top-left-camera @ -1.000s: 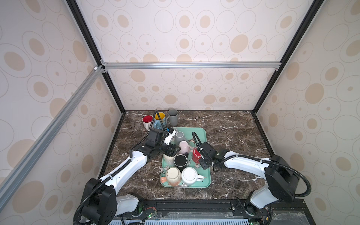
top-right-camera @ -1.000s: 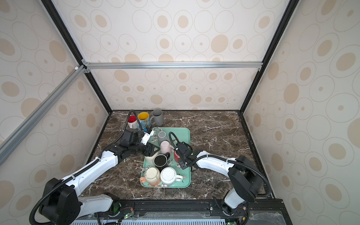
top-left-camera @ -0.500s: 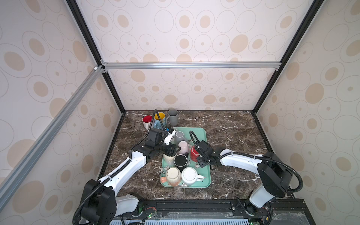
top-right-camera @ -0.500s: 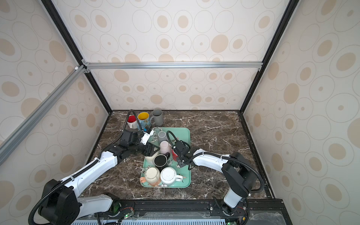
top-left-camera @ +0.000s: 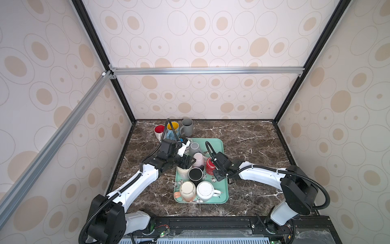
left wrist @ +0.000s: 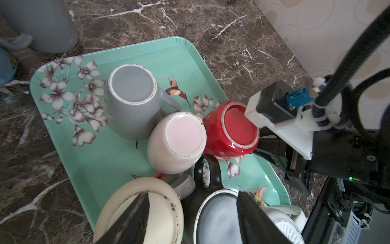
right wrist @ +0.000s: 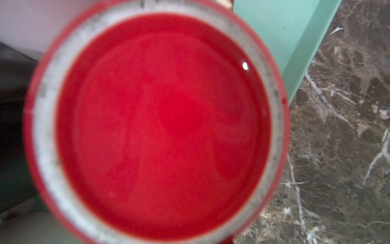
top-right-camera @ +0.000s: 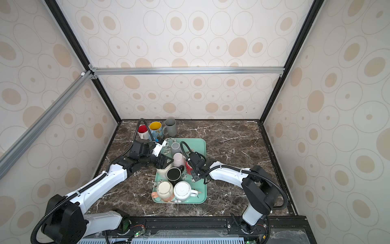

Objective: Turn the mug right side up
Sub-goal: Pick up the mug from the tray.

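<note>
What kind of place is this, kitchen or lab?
Probably a robot test booth, not a kitchen: aluminium frame, patterned wall panels, two robot arms over a tray of mugs on a marble-look tabletop.

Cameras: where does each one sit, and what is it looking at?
Both top views: high over the arms' bases, looking down at the table; both arms show.
Left wrist: on the left arm, looking down at the tray; its open left gripper shows.
Right wrist: on the right arm, close to the red mug; no gripper shows.
Shared: both wrist views see the red mug's bottom.
</note>
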